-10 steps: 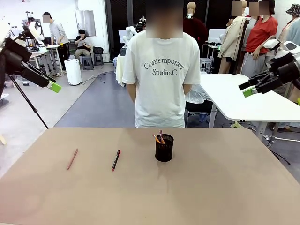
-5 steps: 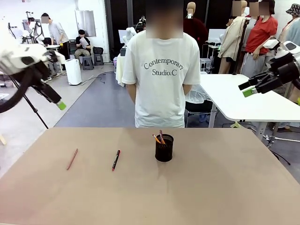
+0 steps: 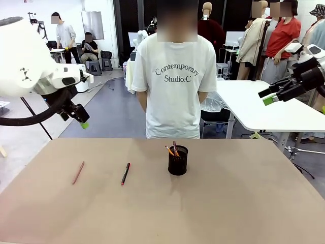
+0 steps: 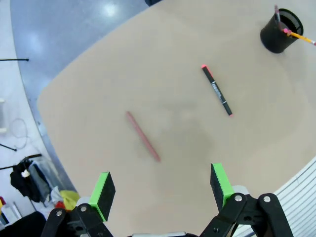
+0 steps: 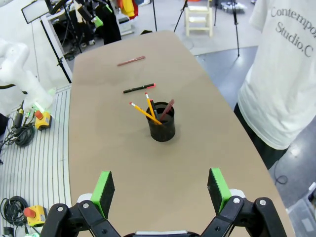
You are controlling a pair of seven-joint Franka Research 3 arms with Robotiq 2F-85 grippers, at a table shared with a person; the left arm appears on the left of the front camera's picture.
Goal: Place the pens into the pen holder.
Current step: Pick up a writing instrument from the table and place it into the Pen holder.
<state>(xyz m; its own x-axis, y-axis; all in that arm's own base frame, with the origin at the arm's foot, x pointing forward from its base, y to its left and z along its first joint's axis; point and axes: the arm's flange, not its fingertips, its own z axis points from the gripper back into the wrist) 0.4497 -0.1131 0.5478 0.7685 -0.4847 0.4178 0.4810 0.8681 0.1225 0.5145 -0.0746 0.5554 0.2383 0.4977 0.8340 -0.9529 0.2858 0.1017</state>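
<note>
Bare tan table [image 3: 244, 203], smooth and matte, in a busy workshop with grey floor [image 3: 101, 117] and a white table [image 3: 254, 114] behind. Lying flat at left, reddish-brown pencil [image 3: 77, 173]; between it and the pen holder [image 3: 177, 161], black pen with red tip [image 3: 125, 174]. Tilted inside the holder, more pencils [image 5: 148, 109]. At the far edge, a person in a white T-shirt [image 3: 175, 86]. High over the pencil, left gripper [image 4: 162, 182], fingers spread, empty; off to the right, right gripper [image 5: 161, 184], likewise spread and empty.
</note>
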